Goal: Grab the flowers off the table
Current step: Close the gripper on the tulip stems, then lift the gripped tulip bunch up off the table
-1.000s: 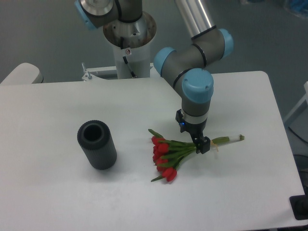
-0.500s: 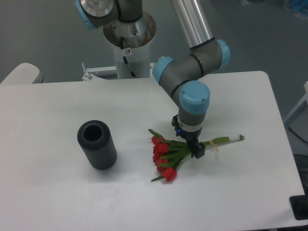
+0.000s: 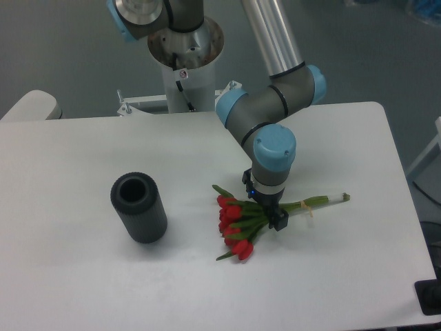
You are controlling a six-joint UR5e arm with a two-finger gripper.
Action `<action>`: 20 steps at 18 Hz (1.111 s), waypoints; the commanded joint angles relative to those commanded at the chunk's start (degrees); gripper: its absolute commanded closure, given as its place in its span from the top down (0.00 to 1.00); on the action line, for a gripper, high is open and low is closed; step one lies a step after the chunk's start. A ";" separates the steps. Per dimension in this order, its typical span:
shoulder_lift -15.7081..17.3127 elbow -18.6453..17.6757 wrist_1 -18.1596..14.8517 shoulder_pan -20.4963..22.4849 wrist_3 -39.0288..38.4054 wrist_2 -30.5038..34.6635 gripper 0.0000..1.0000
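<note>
A small bunch of red tulips, the flowers (image 3: 238,224), lies flat on the smooth, matt white table (image 3: 83,276), blooms pointing toward the near left and long green stems running out to the right, where a pale tie wraps them close to their pale cut ends. Green leaves fan out between the glossy red heads. Directly above the stems, just behind the blooms, the arm's black gripper (image 3: 273,215) points straight down, its tip at the level of the stems; from this angle it cannot be told whether the fingers are spread or pinching the stems. The wrist above it is a rounded grey housing topped with a light-blue cap, joined to a polished metal tube that rises out of view. To the left, well apart from the bouquet, a dark grey ribbed cylinder (image 3: 140,208) rests on the tabletop, its hollow mouth facing up and away, its sides finely grooved.
</note>
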 joint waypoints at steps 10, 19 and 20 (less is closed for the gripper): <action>0.70 3.77 -0.26 0.09 0.53 -0.53 0.16; 4.74 7.47 -1.05 0.09 0.88 -8.33 0.15; 5.53 7.91 -1.14 0.09 0.70 -10.79 0.15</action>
